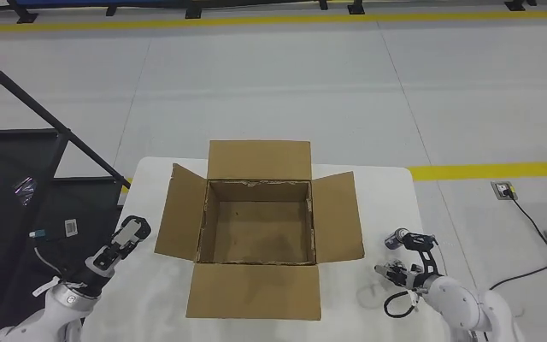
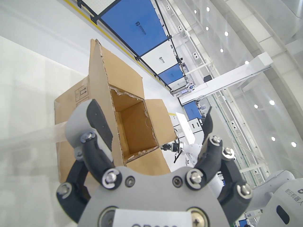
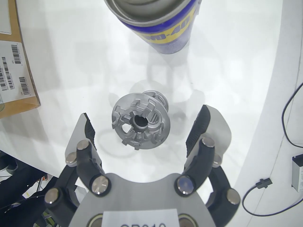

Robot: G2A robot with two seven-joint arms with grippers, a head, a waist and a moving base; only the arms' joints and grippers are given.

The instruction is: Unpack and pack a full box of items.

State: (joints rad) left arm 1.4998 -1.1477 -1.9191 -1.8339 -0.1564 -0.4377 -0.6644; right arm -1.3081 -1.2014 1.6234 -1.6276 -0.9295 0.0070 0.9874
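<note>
Hovering over metal gear part, right gripper wide open, spray can beyond

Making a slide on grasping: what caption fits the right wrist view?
Right gripper, open, over a toothed metal hub on the white table, a blue spray can nearby.

I read the left arm extended forward on the robot's left side, wrist tilted upward; the left tool stands with jaws spread wide. The right arm is bent inward; the right tool points downward, jaws likewise spread wide.
</note>
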